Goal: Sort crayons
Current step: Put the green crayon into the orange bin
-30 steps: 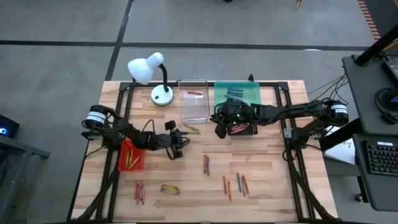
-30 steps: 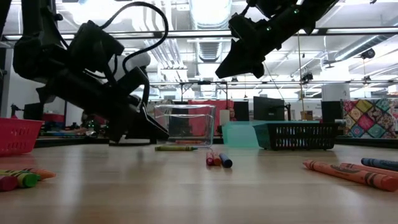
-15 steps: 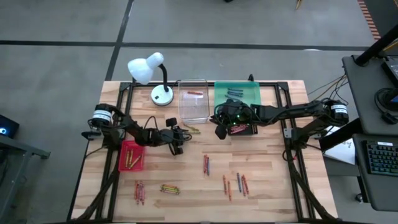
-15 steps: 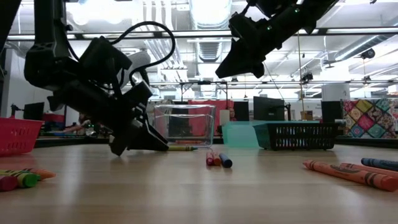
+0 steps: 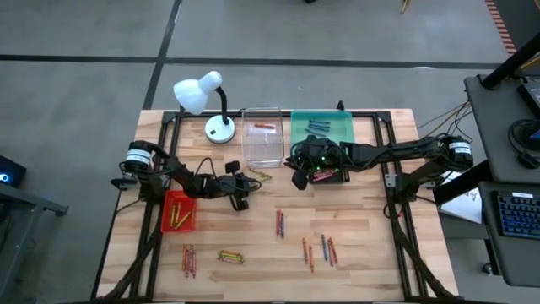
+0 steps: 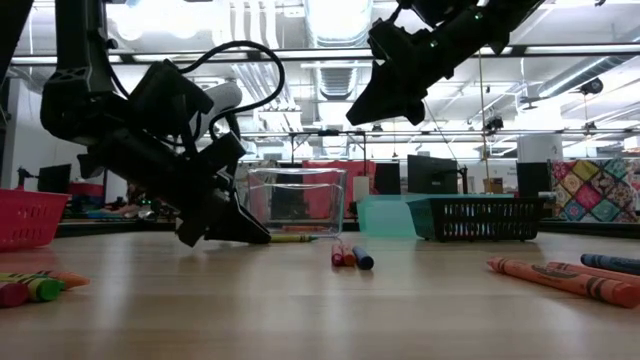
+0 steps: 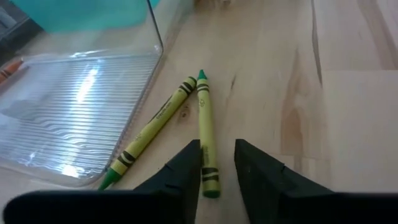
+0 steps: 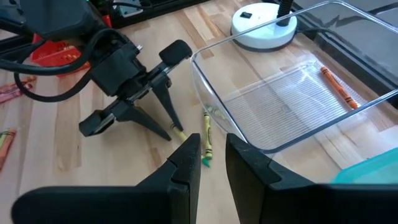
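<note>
My left fingers (image 7: pixel 217 168) sit low on the worktop (image 5: pixel 363 228), narrowly parted astride one yellow-green crayon (image 7: pixel 206 134) beside the clear tray (image 5: pixel 262 143), not yet gripping. Right fingers (image 8: pixel 212 155) hover above the tray's corner, slightly apart, empty. Other crayons (image 5: pixel 321 250) lie scattered nearer the front edge.

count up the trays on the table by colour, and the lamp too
red mesh plastic tray: 1
clear plastic tray: 1
teal plastic tray: 1
black mesh plastic tray: 1
white desk lamp: 1
total: 5
</note>
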{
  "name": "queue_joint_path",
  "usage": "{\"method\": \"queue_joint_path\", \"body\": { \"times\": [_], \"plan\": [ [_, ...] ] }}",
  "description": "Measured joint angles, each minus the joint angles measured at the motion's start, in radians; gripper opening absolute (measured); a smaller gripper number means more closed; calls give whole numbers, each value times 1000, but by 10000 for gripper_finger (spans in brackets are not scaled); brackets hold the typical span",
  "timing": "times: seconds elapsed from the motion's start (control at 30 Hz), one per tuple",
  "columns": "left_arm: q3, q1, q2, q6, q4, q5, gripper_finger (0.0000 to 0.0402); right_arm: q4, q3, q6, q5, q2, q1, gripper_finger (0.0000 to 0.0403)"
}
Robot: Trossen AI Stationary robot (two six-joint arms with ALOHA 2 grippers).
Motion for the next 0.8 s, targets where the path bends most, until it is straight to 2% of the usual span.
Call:
{"method": "queue_joint_path", "body": {
  "times": [0.37, 0.47, 0.67, 0.8],
  "plan": [
    [-1, -15, 0, -15, 0, 7, 10, 0, 0, -24, 0, 0, 0, 66],
    [-3, -35, -16, -23, -13, -2, 7, 0, 0, -32, 0, 0, 0, 66],
    [-7, -99, -121, -42, -69, 13, 2, 0, 0, -50, -1, 1, 3, 66],
    [0, -147, -229, -47, -107, -49, 1, 0, 0, -49, -1, 0, 3, 66]
  ]
}}
